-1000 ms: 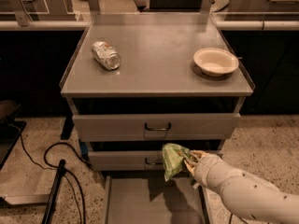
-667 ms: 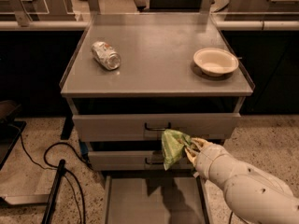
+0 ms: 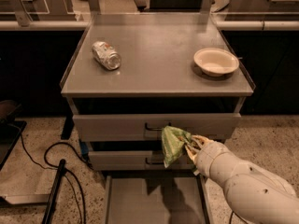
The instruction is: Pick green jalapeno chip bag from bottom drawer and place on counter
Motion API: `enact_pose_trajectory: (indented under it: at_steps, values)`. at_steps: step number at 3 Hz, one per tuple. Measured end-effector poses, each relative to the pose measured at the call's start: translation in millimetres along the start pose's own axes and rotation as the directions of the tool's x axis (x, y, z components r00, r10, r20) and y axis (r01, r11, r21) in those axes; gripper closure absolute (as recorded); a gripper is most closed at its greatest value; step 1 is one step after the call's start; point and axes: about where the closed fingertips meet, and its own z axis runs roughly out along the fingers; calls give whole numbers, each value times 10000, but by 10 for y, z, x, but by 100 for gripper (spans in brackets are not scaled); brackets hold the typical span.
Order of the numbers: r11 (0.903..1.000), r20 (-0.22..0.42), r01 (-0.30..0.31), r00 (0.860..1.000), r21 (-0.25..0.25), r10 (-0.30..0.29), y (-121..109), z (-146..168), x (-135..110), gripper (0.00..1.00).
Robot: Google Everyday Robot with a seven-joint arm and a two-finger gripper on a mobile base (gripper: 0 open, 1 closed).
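The green jalapeno chip bag point(image 3: 173, 143) hangs in the air in front of the two upper drawers, held at its right edge by my gripper point(image 3: 192, 146), which is shut on it. My white arm point(image 3: 243, 181) reaches in from the lower right. The bottom drawer point(image 3: 154, 199) is pulled open below the bag, its flat grey floor bare. The counter point(image 3: 159, 55) is the grey cabinet top above and behind the bag.
A crushed silver can point(image 3: 106, 55) lies on the counter's left side and a pale bowl point(image 3: 216, 61) sits on its right. Black cables and a black pole point(image 3: 56, 190) lie on the speckled floor at the left.
My gripper has risen with the chip bag, from level with the middle drawer to level with the top drawer's front.
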Motion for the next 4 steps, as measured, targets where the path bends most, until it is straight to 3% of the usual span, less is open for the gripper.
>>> enact_pose_trajectory:
  at_steps: [1,2,3,4]
  values:
    - [9947,319,12,9995,1024,-45,-376,-217,-278,100]
    - [9747,799,305,9956,2215,-493,-808,-529,-726,100]
    - [9746,805,306,9955,2220,-496,-809,-529,-729,100]
    - [9598,1486,-140,9885,2802,-290,-1115,-572,-1007,100]
